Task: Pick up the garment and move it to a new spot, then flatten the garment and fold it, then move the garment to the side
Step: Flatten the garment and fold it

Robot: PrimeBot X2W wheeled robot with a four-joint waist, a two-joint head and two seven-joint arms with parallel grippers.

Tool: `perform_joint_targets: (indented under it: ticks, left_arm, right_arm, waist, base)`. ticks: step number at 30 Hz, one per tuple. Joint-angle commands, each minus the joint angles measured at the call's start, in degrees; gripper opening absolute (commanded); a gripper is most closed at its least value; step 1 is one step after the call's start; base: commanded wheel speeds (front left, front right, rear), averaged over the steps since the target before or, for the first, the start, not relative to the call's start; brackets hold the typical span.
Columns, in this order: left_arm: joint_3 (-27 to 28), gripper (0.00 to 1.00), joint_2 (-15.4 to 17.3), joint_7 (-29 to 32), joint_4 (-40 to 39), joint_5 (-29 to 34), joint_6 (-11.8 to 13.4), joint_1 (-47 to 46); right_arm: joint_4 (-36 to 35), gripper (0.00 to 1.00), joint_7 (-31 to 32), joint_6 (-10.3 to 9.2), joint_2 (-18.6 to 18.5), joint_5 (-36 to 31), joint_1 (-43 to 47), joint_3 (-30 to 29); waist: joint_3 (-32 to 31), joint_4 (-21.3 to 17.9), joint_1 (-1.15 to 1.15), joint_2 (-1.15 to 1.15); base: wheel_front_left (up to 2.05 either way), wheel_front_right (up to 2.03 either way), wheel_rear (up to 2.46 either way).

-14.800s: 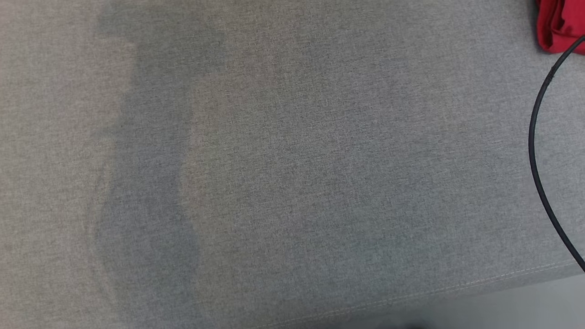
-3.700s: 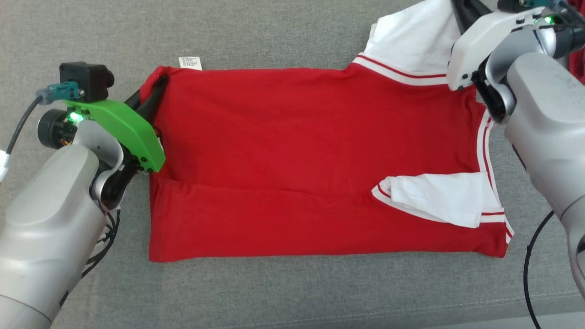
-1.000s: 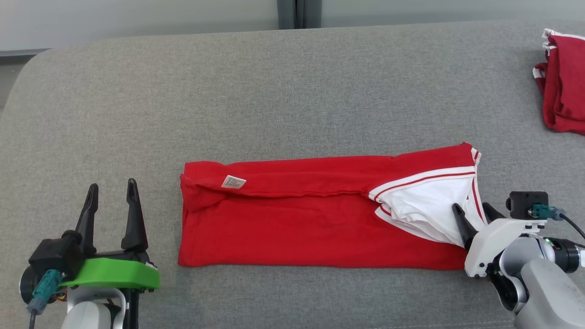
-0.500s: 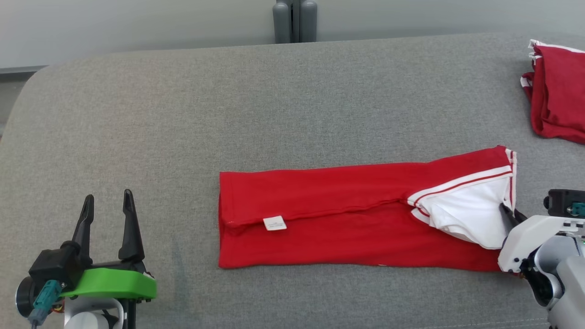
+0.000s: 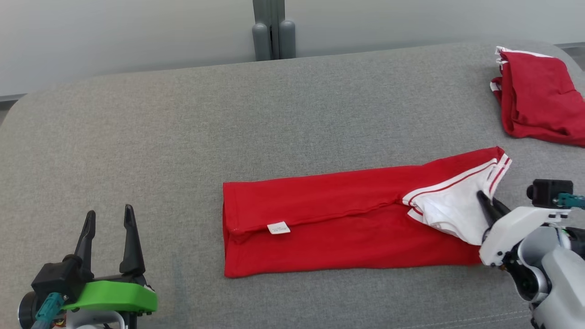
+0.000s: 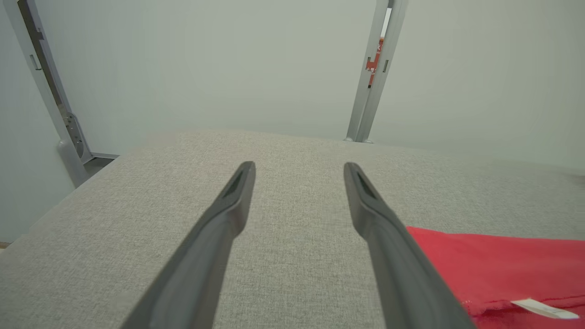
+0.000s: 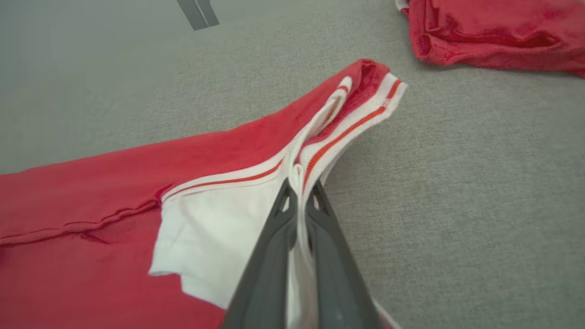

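R hand (image 5: 486,201) was open a sec ago, now pinched shut on white-trim end of shirt (image 5: 329,219), toward front-right corner of couch (image 5: 183,137). Shirt lies as long folded strip. L hand (image 5: 109,218) open, idle, front-left. Prob next: end-to-end fold.

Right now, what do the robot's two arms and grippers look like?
The left gripper has two long, dark, tapered fingers on a green bracket, with a black camera block and a teal plug. The right gripper has the same dark fingers on a white bracket, beside a silver-grey forearm.
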Motion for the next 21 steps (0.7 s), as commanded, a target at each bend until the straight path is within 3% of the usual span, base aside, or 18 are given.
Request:
perform_joint_targets:
  ticks: [1,12,21]
  left_arm:
    - [0.22,1.00,-0.22,-0.15,0.19,0.42,-0.14,0.98]
    - [-0.34,1.00,-0.62,-0.15,1.14,0.63,-0.39,1.26]
    - [-1.07,1.00,-0.81,-0.15,1.71,0.61,-0.51,0.58]
  right_arm:
    - [-2.24,0.00,0.72,-0.01,0.59,1.06,0.82,0.64]
    - [-19.26,0.00,8.92,0.00,5.49,3.79,2.24,6.68]
    - [-21.30,0.00,11.86,0.00,12.22,2.94,-1.24,12.53]
  waist:
    - [-0.45,-0.44,0.00,0.00]
    - [-1.90,0.15,0.00,0.00]
    - [-1.33,2.21,0.00,0.00]
  base:
    - [0.00,0.00,0.00]
    - [0.00,0.00,0.00]
    - [0.00,0.00,0.00]
